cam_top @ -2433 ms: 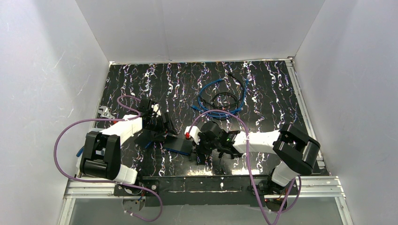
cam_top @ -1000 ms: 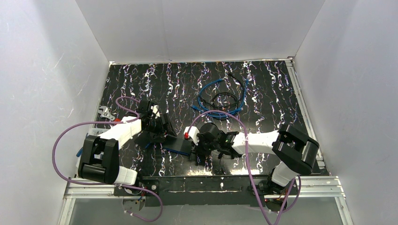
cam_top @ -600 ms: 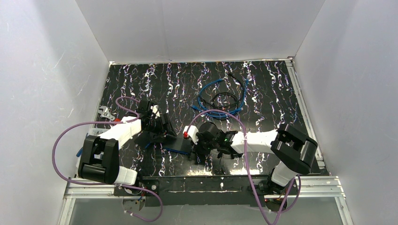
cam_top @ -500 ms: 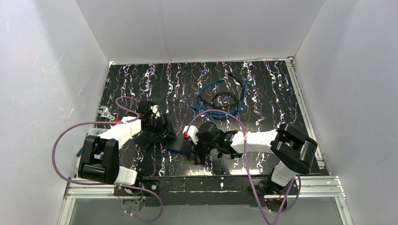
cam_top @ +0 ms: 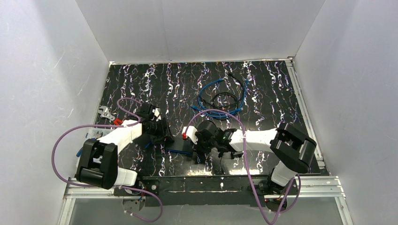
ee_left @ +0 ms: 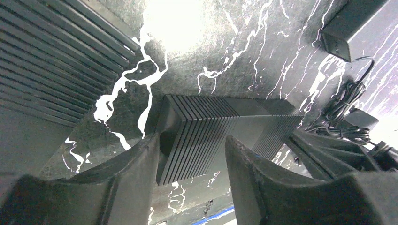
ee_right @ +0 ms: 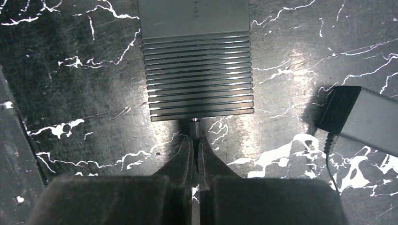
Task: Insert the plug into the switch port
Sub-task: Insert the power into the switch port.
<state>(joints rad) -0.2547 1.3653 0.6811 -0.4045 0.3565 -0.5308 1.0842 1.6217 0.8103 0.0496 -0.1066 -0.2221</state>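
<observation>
The switch point(cam_top: 182, 146) is a flat black ribbed box lying between the two arms. My right gripper point(cam_top: 197, 142) is shut on the small black plug point(ee_right: 195, 125). In the right wrist view the plug's tip touches the middle of the near edge of the switch point(ee_right: 197, 79), with my right gripper point(ee_right: 195, 140) right behind it. My left gripper point(cam_top: 162, 134) is open at the switch's left end. In the left wrist view my left gripper point(ee_left: 192, 140) has its fingers point(ee_left: 141, 168) standing over the end of the switch point(ee_left: 220, 129). I cannot tell whether the pads touch it.
A black power adapter point(ee_right: 361, 119) with a thin cord lies right of the switch and also shows in the left wrist view point(ee_left: 335, 33). Coiled blue and black cables point(cam_top: 220, 99) lie at the back. A blue cable point(cam_top: 174, 151) runs along the switch's near side.
My left gripper has shifted a little nearer and to the right, closer onto the switch's end. My right gripper and the plug have stayed at the switch's edge.
</observation>
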